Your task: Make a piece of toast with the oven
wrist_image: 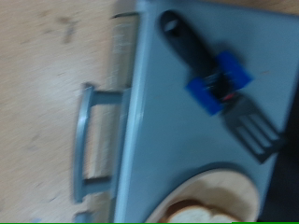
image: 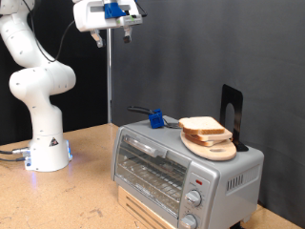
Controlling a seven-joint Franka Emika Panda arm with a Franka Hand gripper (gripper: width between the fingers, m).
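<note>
High above the oven (image: 181,162), the end effector (image: 111,36) hung empty, fingers apart. The pieces of toast (image: 202,126) lay on the wooden board (image: 214,148) atop the closed oven, so the task looked barely begun; opening the door seemingly remained.

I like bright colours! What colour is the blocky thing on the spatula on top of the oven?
Blue. The block on the black spatula shows best in the wrist view.

Pale toast slice (image: 204,125) flat atop stack, on top of silver oven (image: 181,167); glass door closed.
</note>
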